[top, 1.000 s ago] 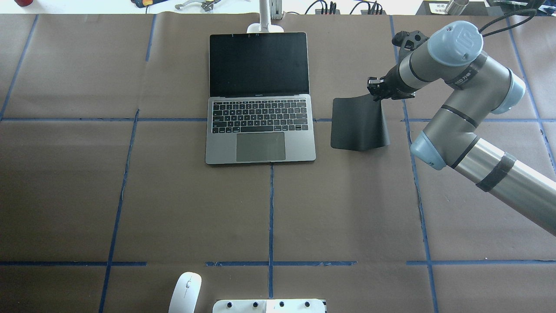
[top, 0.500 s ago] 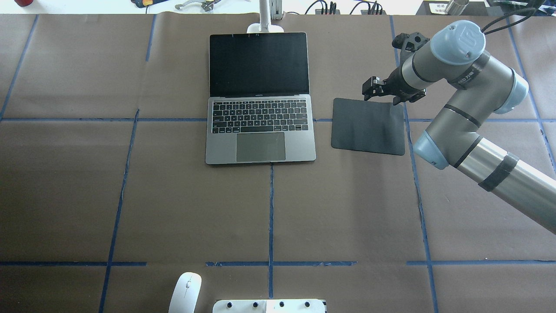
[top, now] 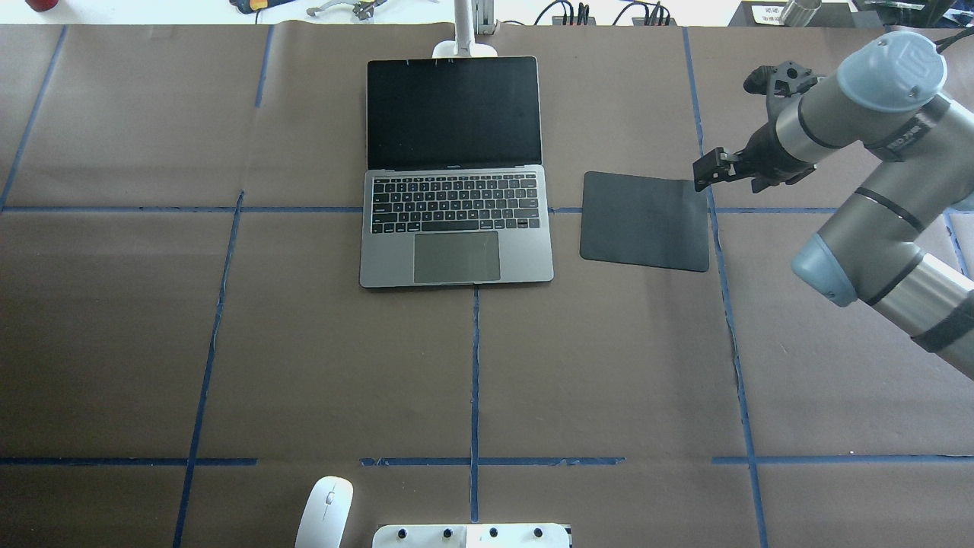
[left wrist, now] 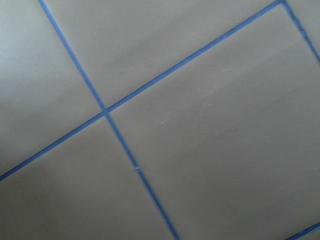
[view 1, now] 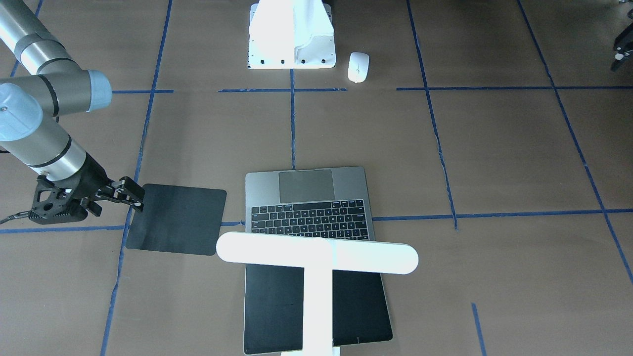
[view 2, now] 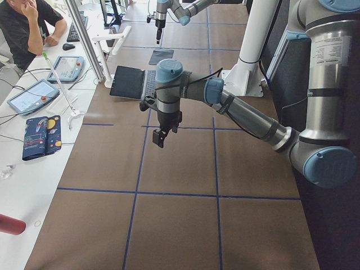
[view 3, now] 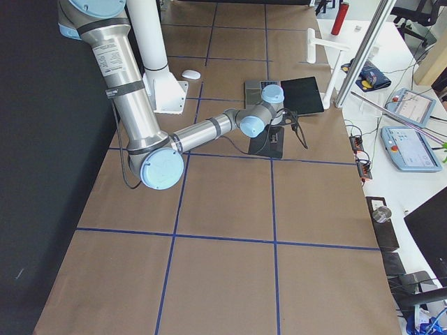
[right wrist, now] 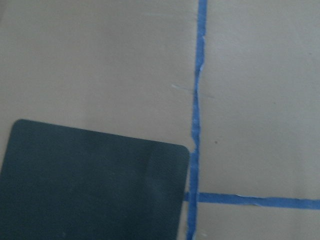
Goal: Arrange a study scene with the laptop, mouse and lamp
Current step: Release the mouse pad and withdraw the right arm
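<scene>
The laptop point(top: 456, 171) lies open at the table's far middle, screen black; it also shows in the front view point(view 1: 306, 198). The white mouse point(top: 325, 511) lies at the near edge left of centre, and in the front view point(view 1: 358, 66). The white T-shaped lamp point(view 1: 316, 257) stands behind the laptop, its stem in the overhead view point(top: 463, 30). My right gripper point(top: 704, 173) is open and empty at the far right corner of a black mat point(top: 645, 221). My left gripper point(view 1: 620, 49) is open and empty, high above the table.
The black mat lies flat just right of the laptop, also in the front view point(view 1: 175, 220). A white blocky base point(top: 472, 535) with bolt holes sits at the near edge beside the mouse. Blue tape lines cross the brown table cover. Operators' devices lie beyond the far edge.
A second ago my right gripper held the mat's far edge lifted and curled. The mat now lies flat, and the gripper has let go and moved right, off the mat.
</scene>
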`<state>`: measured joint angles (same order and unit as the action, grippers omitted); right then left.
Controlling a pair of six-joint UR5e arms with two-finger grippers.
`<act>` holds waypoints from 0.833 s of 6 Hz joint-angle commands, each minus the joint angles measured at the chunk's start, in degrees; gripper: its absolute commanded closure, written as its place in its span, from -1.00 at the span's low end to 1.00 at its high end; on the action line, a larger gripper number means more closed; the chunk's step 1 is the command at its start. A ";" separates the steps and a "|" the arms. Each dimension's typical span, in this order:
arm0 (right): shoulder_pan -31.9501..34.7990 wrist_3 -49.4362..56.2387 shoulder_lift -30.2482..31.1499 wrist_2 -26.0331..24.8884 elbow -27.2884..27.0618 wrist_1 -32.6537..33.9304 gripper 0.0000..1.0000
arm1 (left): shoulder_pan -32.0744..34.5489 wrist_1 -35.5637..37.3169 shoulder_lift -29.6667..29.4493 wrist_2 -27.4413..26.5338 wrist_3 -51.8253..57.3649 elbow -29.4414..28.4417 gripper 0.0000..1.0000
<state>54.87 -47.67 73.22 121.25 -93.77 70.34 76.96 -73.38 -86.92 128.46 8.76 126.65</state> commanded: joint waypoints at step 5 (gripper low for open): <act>28.84 57.78 31.41 12.69 -12.05 8.67 -1.00 | -54.96 -17.14 -0.87 -28.54 -62.27 8.26 -1.00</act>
<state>78.14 0.83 100.16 132.54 -106.12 78.91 33.81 -90.25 -87.16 108.03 -43.56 134.03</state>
